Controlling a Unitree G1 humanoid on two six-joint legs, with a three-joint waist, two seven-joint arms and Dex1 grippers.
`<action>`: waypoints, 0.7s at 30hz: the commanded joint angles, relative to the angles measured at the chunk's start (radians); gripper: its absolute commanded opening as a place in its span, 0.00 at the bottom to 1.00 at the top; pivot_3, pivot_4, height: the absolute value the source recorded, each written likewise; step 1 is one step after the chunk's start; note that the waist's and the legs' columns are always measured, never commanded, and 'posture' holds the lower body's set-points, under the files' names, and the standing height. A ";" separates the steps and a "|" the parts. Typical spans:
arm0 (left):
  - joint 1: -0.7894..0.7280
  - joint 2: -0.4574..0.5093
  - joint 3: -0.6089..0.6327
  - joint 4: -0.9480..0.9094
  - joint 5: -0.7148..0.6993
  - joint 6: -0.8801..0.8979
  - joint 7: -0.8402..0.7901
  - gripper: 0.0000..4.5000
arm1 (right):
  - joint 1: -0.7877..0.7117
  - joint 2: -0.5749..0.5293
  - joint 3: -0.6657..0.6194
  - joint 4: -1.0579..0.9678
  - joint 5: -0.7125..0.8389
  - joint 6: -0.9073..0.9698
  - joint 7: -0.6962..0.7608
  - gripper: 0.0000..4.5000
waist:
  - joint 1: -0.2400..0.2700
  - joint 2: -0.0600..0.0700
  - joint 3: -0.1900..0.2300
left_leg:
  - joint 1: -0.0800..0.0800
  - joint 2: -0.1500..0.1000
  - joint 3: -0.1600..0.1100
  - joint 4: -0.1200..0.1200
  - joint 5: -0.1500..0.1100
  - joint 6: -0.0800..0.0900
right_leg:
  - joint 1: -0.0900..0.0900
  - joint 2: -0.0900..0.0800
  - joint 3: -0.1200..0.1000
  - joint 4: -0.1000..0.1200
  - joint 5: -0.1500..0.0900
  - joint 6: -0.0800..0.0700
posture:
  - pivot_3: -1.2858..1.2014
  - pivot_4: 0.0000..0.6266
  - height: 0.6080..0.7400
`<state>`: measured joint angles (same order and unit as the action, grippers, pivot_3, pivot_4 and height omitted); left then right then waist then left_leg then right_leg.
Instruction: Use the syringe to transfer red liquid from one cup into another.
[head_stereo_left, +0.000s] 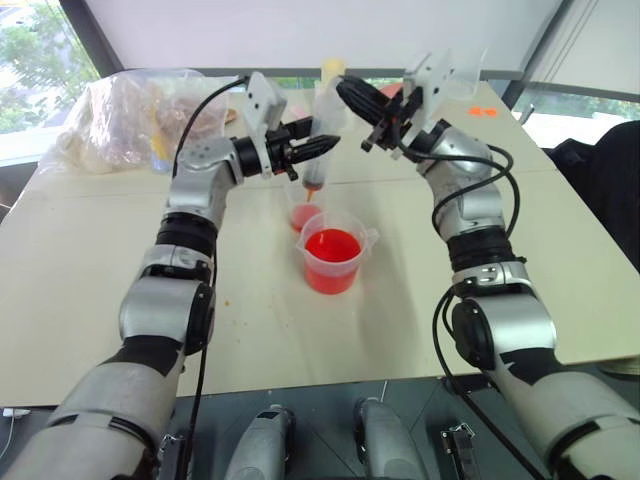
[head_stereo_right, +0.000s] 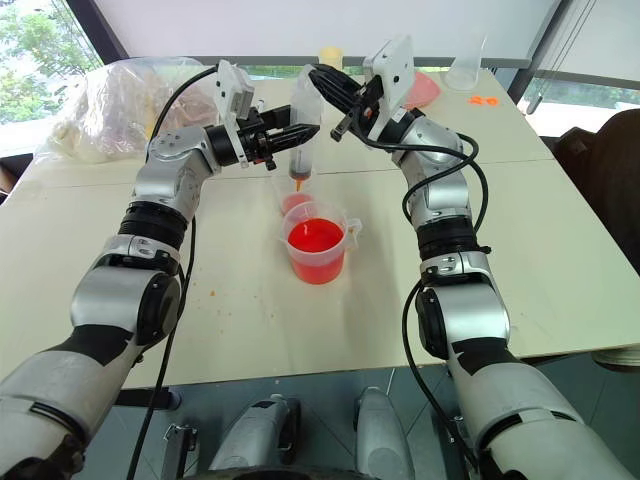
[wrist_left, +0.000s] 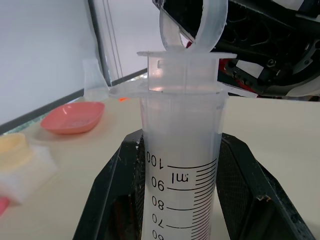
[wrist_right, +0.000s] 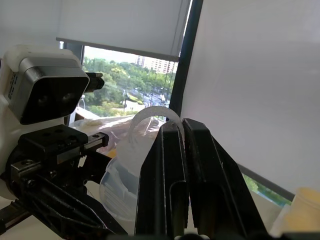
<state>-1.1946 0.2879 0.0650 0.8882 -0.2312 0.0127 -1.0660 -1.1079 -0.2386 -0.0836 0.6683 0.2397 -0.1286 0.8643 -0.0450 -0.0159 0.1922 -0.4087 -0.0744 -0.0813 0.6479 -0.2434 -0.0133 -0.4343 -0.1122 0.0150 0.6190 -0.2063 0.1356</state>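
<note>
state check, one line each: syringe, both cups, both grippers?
syringe: upright, plunger pushed down, tip over small cup
small cup: upright, some red liquid
spouted cup: upright, red liquid inside
left gripper: shut on syringe barrel
right gripper: shut, at plunger ring

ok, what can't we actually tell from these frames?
- Small cup: mostly behind the spouted cup and under the syringe; its fill level can't be read.
- Syringe contents: the barrel looks cloudy; liquid inside can't be judged. Left wrist view cuts the scale off at the bottom edge.
- Right pincer at the plunger ring: the shut fingers hide whether they touch it.
- Bag contents: blurred through the plastic.
</note>
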 joint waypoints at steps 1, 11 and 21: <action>-0.049 0.012 0.052 -0.061 -0.043 -0.014 0.041 0.32 | 0.016 0.026 0.075 -0.039 -0.013 0.016 0.077 0.00 | 0.000 0.000 0.000 | 0.000 0.000 0.000 0.000 0.000 0.000 | 0.000 0.000 0.000 0.000 0.000 0.000 | 0.52 0.24 1.00; -0.045 0.018 0.059 -0.075 -0.057 0.024 0.026 0.32 | -0.002 0.008 0.046 -0.037 0.004 0.030 0.068 0.00 | 0.000 0.000 0.000 | 0.000 0.000 0.000 0.000 0.000 0.000 | 0.000 0.000 0.000 0.001 0.000 0.000 | 0.52 0.24 1.00; -0.024 0.031 0.061 -0.107 -0.068 0.059 0.031 0.32 | 0.001 -0.027 -0.005 -0.046 0.001 -0.033 -0.012 0.74 | 0.002 0.000 0.000 | 0.000 0.000 0.000 0.000 0.000 0.000 | -0.001 0.000 0.001 0.001 0.000 0.000 | 0.52 0.24 1.00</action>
<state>-1.1947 0.3118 0.1060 0.8330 -0.2725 0.0652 -1.0339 -1.1038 -0.2484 -0.0649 0.6619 0.2301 -0.1394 0.8700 -0.0435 -0.0158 0.1923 -0.4088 -0.0745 -0.0813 0.6481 -0.2433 -0.0135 -0.4346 -0.1123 0.0156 0.6201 -0.2063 0.1356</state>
